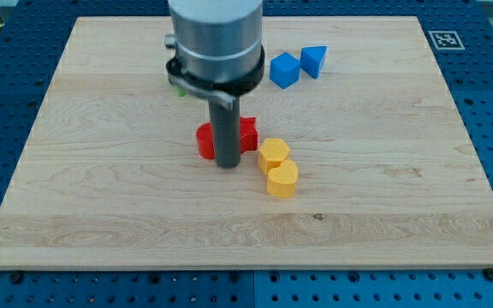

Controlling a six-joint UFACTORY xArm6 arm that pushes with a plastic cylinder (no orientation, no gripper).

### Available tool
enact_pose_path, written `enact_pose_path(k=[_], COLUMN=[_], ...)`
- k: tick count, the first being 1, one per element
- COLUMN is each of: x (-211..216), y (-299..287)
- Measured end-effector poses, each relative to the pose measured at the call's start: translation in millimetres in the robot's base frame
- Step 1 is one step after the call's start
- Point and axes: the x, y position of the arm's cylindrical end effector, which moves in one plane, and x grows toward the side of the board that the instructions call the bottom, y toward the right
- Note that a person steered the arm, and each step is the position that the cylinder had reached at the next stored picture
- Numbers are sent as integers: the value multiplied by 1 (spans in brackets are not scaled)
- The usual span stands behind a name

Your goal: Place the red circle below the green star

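Note:
My tip rests on the board at the view's centre, just below two red blocks. The left red block looks rounded, like the circle, and the rod touches or nearly touches its right side. The right red block looks angular and is partly hidden by the rod. Only a sliver of a green block shows at the arm's left edge, up the view from the red blocks. Its shape is hidden by the arm.
Two yellow blocks sit right of my tip, one hexagon-like and one heart-like, touching each other. Two blue blocks, a cube and a triangular one, lie at the view's top right of centre. The wooden board has blue table around it.

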Motion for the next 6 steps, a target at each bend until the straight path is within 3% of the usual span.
enact_pose_path(k=[1,4,6], x=[-35,0,-47], y=[-1,-11,-39])
